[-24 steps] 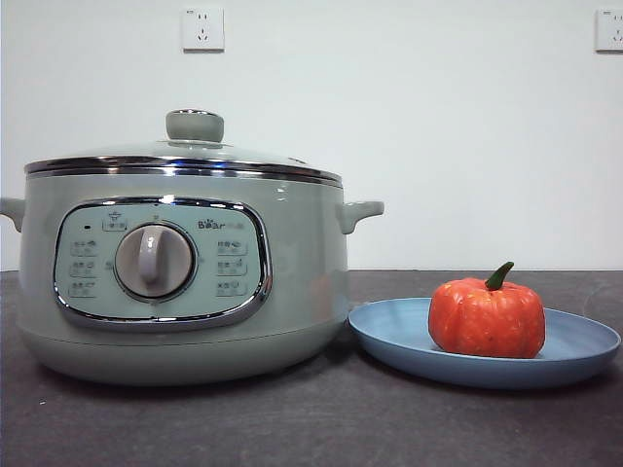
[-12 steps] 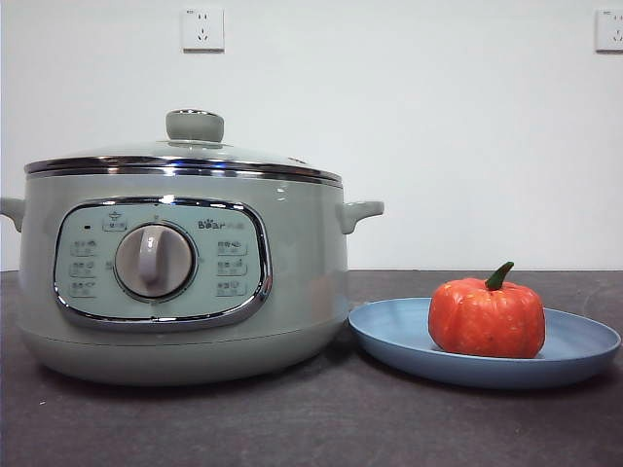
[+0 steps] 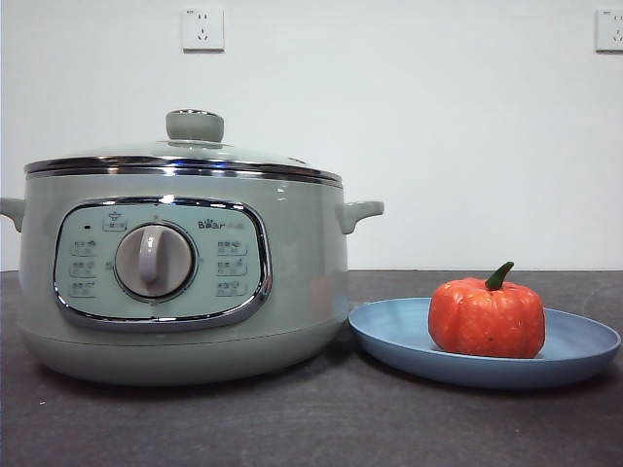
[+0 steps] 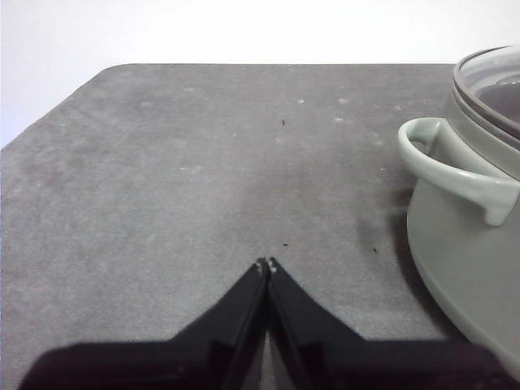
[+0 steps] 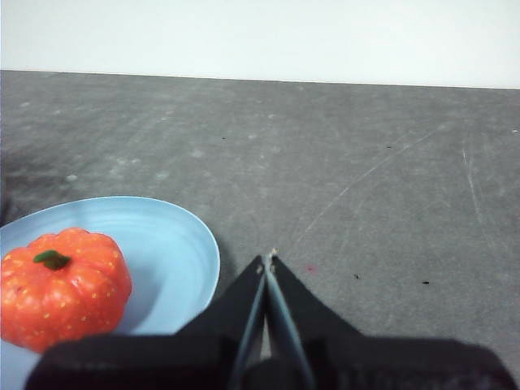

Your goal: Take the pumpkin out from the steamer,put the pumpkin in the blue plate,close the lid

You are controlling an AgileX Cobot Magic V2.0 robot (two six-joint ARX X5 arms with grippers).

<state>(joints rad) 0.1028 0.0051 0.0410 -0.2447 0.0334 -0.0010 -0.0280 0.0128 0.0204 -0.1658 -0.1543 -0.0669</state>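
On blue plate (image 3: 574, 352): pumpkin (image 3: 487, 317); lid (image 3: 185, 154) on steamer (image 3: 185, 282); both tools pressed together.

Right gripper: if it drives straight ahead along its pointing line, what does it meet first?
Probably nothing: the right gripper, shut, points over bare table to the far edge. The blue plate with the pumpkin sits off to one side, clear of that line, though depth is uncertain.

The left gripper (image 4: 267, 265), its fingers pressed together, hangs over bare table (image 4: 203, 162) beside the lidded steamer (image 4: 471, 236).
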